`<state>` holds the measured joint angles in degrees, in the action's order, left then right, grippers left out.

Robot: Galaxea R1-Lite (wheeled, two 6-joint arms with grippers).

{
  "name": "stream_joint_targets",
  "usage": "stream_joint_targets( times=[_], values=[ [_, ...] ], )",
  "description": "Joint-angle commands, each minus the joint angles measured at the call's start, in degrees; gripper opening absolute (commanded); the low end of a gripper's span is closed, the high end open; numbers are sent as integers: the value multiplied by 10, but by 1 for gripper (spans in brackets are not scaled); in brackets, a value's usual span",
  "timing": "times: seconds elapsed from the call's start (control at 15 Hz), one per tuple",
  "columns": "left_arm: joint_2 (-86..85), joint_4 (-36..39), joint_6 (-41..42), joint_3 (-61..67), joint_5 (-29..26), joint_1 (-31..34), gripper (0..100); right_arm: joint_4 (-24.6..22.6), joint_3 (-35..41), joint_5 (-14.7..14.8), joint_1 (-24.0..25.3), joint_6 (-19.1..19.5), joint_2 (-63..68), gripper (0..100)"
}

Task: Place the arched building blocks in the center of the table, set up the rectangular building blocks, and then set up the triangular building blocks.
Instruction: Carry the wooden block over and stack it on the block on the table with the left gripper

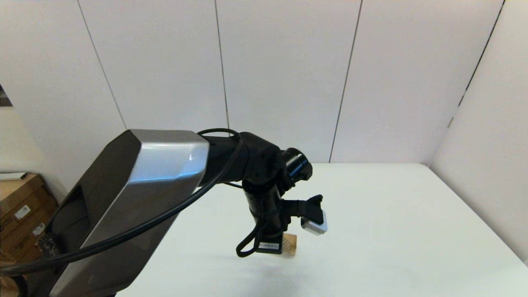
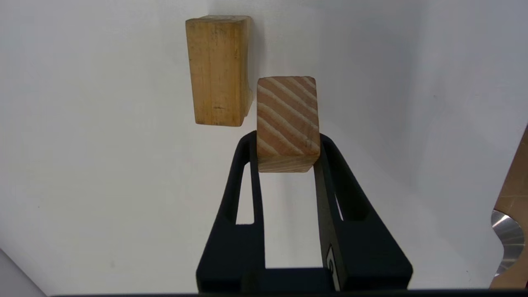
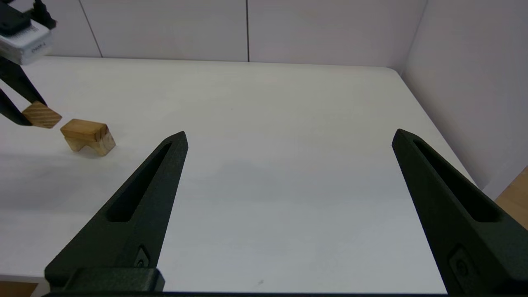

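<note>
Looking down from the head view, the left arm reaches out over the white surface (image 1: 392, 214), its wrist pointing downward near the middle. Below the wrist only a sliver of light wood, the rectangular block (image 1: 291, 244), shows; the left claw itself is hidden behind the arm's housing here. The arched block cannot be made out in this view, and the right arm does not show.

In the left wrist view, the left claw (image 2: 288, 154) is closed on the rectangular block (image 2: 288, 121), its two black fingers (image 2: 247, 165) pressing the block's opposite sides. The block's striped end grain faces the camera. Just beyond it, on the surface (image 2: 103, 185), sits the arched block (image 2: 216, 70), resting on its legs with the flat back upward; the curve of its notch shows at one edge. The two blocks look close together, but whether they touch cannot be told from this angle.

In the right wrist view, the right claw (image 3: 288, 142) hangs over the surface (image 3: 268, 123) with its fingers (image 3: 165, 165) spread wide and nothing between them. Far off to one side, the left claw (image 3: 27, 111) holds the rectangular block (image 3: 41, 115) well above the surface, slightly tilted. The arched block (image 3: 87, 136) stands on the surface below, legs down.
</note>
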<state>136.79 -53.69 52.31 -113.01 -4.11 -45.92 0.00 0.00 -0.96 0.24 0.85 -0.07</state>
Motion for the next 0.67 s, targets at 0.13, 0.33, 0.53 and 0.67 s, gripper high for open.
stream_joint_targets(
  times=[0.13,0.33,0.53,0.67],
  values=[
    [18,32,0,0,-2,8,0,0,0,0,0,0,0,100],
    [23,58,-16,-1,-3,9,0,0,0,-1,0,0,0,100],
    [23,61,-14,-1,-3,9,0,0,0,0,0,0,0,100],
    [23,61,-14,-1,-3,9,0,0,0,0,0,0,0,100]
  ],
)
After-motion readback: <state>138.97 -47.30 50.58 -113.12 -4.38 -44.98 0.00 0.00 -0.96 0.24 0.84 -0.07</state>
